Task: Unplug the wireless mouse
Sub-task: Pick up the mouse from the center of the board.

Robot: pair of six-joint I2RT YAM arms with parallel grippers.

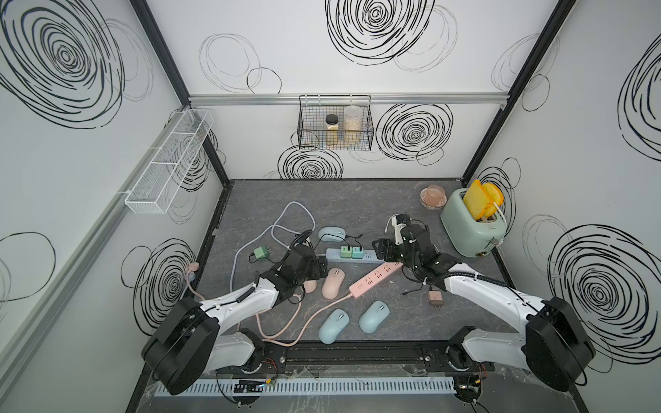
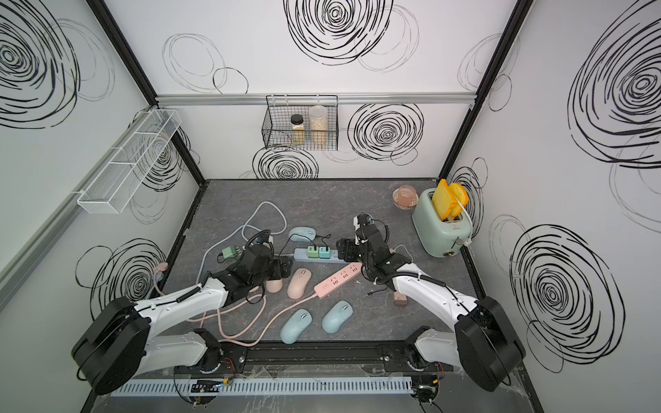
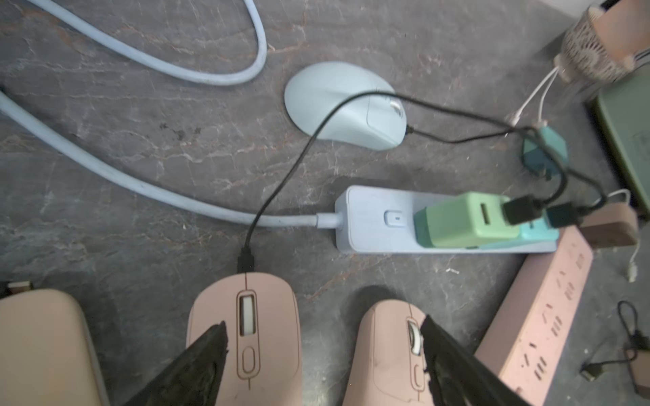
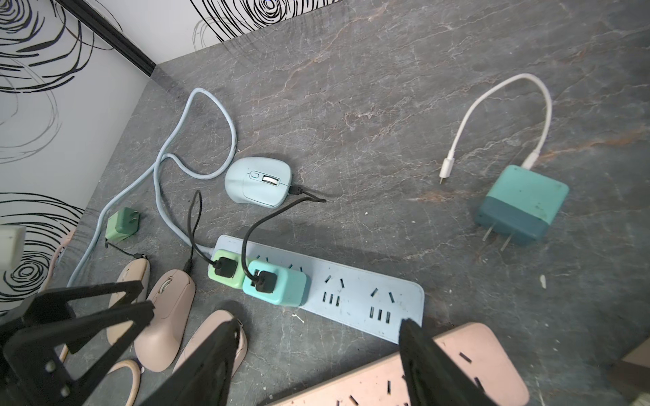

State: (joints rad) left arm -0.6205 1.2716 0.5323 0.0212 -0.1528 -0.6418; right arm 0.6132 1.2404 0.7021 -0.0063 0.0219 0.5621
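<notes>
Left wrist view: my left gripper (image 3: 324, 323) hangs spread and empty. Leaving the blue power strip (image 3: 373, 225) ahead alone, I should pin the pink wireless mouse (image 3: 263, 309) beneath my fingertip (image 3: 207, 355) and draw its black plug (image 3: 245, 260) straight out. The mouse's long axis points ahead, nose away from me.

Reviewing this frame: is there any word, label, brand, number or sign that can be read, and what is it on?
No text here can be read.
Toaster: small dark print below the slots, too small to read.
Pink power strip: a switch outline at its cable end, no legible lettering.
Dark-lidded jar in the wire basket: no label can be made out.
</notes>
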